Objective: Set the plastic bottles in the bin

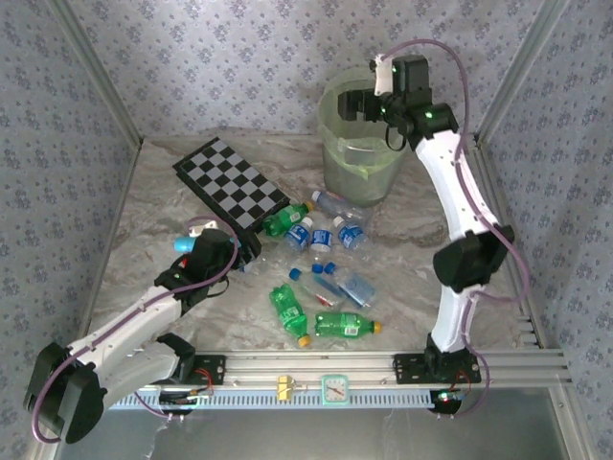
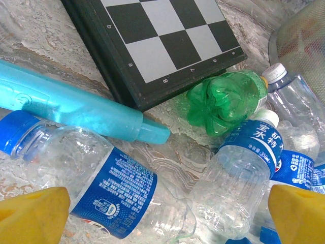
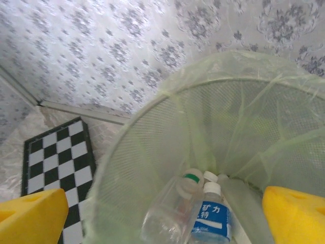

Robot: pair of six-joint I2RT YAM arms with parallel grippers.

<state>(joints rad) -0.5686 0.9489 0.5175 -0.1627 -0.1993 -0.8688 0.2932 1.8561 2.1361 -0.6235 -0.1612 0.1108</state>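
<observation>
Above the table, in the top view, the right gripper (image 1: pixel 369 101) hangs over the bin (image 1: pixel 359 182), jaws spread and empty. A scatter of plastic bottles (image 1: pixel 330 278) lies on the table (image 1: pixel 144 220) between the arms, just beside the checkered board (image 1: pixel 230 182). The left gripper (image 1: pixel 249 251) sits low at the edge of that scatter.

Through the left wrist camera, its yellow fingers (image 2: pixel 30 216) stand wide apart, grasping nothing. A clear blue-labelled bottle (image 2: pixel 114 190) and a green bottle (image 2: pixel 223 101) lie below them, near a teal stick (image 2: pixel 76 107).

Through the right wrist camera, the parted fingers frame the bin's mouth, and at least two clear bottles (image 3: pixel 203 216) rest at the bottom. I judge the job to be at an early stage: a few bottles are binned, and most are left on the table.
</observation>
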